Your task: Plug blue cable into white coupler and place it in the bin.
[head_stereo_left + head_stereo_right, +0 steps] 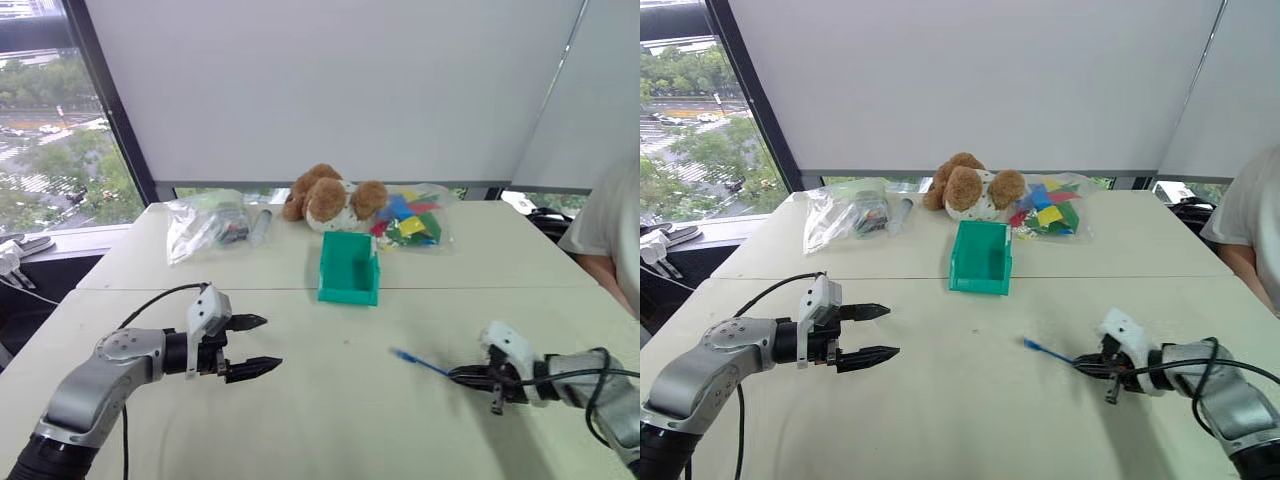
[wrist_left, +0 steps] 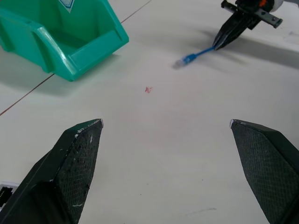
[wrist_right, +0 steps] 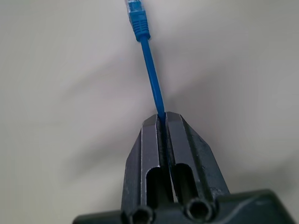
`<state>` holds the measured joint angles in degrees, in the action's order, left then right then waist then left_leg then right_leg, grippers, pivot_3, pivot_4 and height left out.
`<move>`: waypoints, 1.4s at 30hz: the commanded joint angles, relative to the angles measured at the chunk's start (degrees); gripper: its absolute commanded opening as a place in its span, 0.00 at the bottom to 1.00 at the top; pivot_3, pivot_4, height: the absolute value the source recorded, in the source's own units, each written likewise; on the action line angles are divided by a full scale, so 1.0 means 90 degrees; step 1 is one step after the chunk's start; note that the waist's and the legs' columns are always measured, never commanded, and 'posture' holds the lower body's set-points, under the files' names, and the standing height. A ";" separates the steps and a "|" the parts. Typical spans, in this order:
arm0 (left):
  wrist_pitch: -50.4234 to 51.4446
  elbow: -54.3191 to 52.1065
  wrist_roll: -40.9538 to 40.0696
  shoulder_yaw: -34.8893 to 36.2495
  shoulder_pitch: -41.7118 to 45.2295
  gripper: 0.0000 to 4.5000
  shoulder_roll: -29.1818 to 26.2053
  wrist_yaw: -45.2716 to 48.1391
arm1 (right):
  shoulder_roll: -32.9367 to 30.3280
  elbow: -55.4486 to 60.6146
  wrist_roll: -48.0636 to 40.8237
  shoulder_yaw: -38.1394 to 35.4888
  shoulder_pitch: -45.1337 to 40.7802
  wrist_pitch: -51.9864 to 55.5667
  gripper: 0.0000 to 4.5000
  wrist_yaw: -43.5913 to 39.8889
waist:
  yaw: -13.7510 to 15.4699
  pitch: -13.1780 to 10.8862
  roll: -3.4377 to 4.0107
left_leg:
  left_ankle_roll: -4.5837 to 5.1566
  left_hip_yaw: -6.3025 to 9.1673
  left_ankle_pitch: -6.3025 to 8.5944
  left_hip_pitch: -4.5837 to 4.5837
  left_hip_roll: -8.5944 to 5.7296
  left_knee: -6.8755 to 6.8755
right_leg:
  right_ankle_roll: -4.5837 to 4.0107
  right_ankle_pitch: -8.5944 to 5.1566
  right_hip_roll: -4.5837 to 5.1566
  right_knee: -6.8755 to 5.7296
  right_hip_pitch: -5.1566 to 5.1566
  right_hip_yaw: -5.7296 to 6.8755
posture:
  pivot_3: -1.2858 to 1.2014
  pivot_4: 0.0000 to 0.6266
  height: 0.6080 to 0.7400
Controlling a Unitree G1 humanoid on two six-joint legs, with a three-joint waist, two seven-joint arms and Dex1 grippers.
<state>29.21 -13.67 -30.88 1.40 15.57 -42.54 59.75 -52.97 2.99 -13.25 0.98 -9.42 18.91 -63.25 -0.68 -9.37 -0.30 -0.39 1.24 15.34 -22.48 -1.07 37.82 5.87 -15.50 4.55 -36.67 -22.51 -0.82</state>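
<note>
Right gripper [image 1: 462,376] pinches the blue cable [image 1: 420,364], plug free ahead

Its fingers are clamped on the cord right of the desk's middle; left gripper [image 1: 262,345] hangs wide open. Best keep the plug level and steady; bin [image 1: 349,268] waits mid-desk, coupler unseen.

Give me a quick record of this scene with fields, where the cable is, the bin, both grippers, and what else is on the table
blue cable: pinched near its plug end, plug pointing out past the fingertips above the table
right gripper: shut on the blue cable
left gripper: open, holding nothing, above the table
bin: teal, upright at the table's middle, looks empty
white coupler: cannot tell where it is
far edge of table: teddy bear, bag of coloured blocks, second clear bag
person: sleeve at the right edge
</note>
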 commanded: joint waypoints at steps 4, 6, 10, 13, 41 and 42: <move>-0.0118 -0.0054 0.0016 0.0003 0.0187 1.00 -0.0017 0.0143 | 0.0186 0.0616 -0.0098 0.0564 -0.0683 0.0213 0.01 -0.0407 | 0.0023 -0.0002 -0.0002 | 0.0000 0.0001 0.0000 -0.0002 0.0000 0.0000 | -0.0007 -0.0004 0.0003 0.0005 0.0001 0.0002 | 0.52 0.24 1.00; -0.0131 -0.0092 0.0054 -0.0090 0.0174 1.00 -0.0016 0.0217 | 0.0286 0.0529 0.0070 0.0851 -0.0860 0.0098 0.01 -0.0511 | 0.0021 -0.0002 -0.0003 | -0.0001 0.0002 0.0001 -0.0003 -0.0001 -0.0002 | -0.0016 -0.0009 0.0006 0.0011 0.0002 0.0002 | 0.52 0.24 1.00; -0.0058 -0.0235 0.0013 -0.0166 0.0141 1.00 0.0026 0.0244 | 0.0554 0.0296 0.0379 0.1337 -0.1145 -0.0065 0.01 -0.0569 | 0.0009 -0.0002 -0.0003 | -0.0001 0.0001 0.0001 -0.0006 -0.0002 -0.0013 | -0.0018 -0.0010 0.0011 0.0023 -0.0001 0.0002 | 0.52 0.24 1.00; -0.0026 -0.0305 -0.0021 -0.0184 0.0100 1.00 0.0036 0.0238 | 0.0704 0.0089 0.0559 0.1559 -0.1299 -0.0194 0.01 -0.0621 | 0.0007 -0.0002 -0.0003 | -0.0001 0.0001 0.0001 -0.0006 -0.0002 -0.0018 | -0.0008 -0.0004 0.0012 0.0025 -0.0003 0.0001 | 0.52 0.24 1.00; -0.2619 0.2933 0.1743 -0.2117 0.1076 1.00 0.1674 0.1560 | 0.0066 0.2242 -0.0316 0.0339 -0.1041 0.1513 0.99 -0.0382 | 0.0032 -0.0002 -0.0002 | -0.0002 0.0000 0.0000 -0.0018 -0.0007 -0.0063 | -0.0005 -0.0001 0.0020 0.0057 -0.0021 0.0000 | 0.52 0.24 1.00; -0.2728 0.3098 0.1817 -0.2157 0.1136 1.00 0.1746 0.1594 | 0.0072 0.2334 -0.0361 0.0314 -0.0996 0.1593 0.99 -0.0326 | 0.0030 -0.0002 -0.0002 | -0.0002 0.0000 0.0000 -0.0020 -0.0007 -0.0063 | -0.0004 -0.0001 0.0019 0.0058 -0.0022 0.0000 | 0.52 0.24 1.00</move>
<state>6.85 13.33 -15.33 -17.67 24.63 -27.10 73.26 -51.72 21.51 -15.09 5.58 -18.33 32.42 -67.03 -0.41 -9.39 -0.33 -0.40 1.24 15.34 -22.68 -1.13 37.25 5.83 -15.51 4.72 -36.15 -22.73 -0.82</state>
